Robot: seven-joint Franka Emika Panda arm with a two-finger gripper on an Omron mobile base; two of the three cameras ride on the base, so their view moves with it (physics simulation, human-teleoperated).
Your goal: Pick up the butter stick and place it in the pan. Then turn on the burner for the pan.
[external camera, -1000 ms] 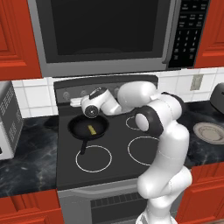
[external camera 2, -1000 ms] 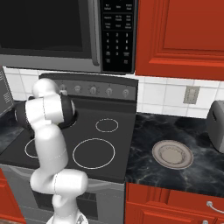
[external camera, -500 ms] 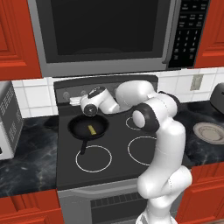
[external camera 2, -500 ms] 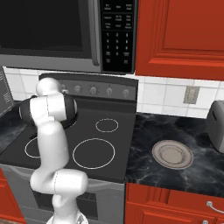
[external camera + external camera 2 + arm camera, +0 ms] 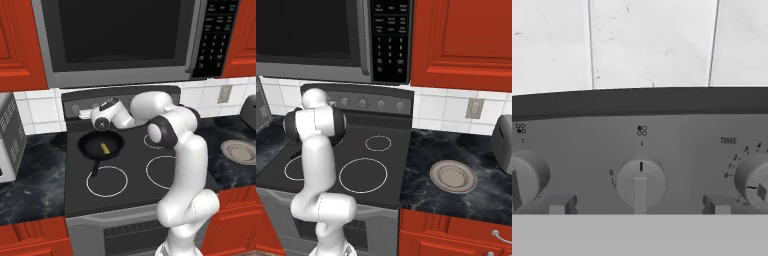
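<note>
A: Where does the butter (image 5: 104, 148) lie?

B: On the floor of the pan (image 5: 85, 145), on the rear left burner of the stove (image 5: 135, 190). The pan's handle (image 5: 94, 168) points toward the front edge. The first half of the task looks done.

A: And the arm?

B: It reaches over the pan to the control panel (image 5: 75, 98) at the back of the stove. In the left base view the pincer (image 5: 86, 114) is level and points at the panel, just above the pan's far rim. That pose suits the second step, turning on the burner.

A: What does the hand view show?

B: A knob (image 5: 640, 182) sits centred between the two fingertips (image 5: 556, 205), its pointer upright, which I read as off. The tips stand wide apart with nothing between them, so the pincer is open and empty, spread to straddle the knob. A second knob (image 5: 526, 176) lies at the left edge, and a timer dial (image 5: 756, 181) marked TIME at the right.

A: Is this the right knob?

B: The burner symbol (image 5: 642, 130) above it marks the rear left burner, so yes.

A: The risk?

B: Closing off centre would let the tips slip off the knob when turning.
</note>
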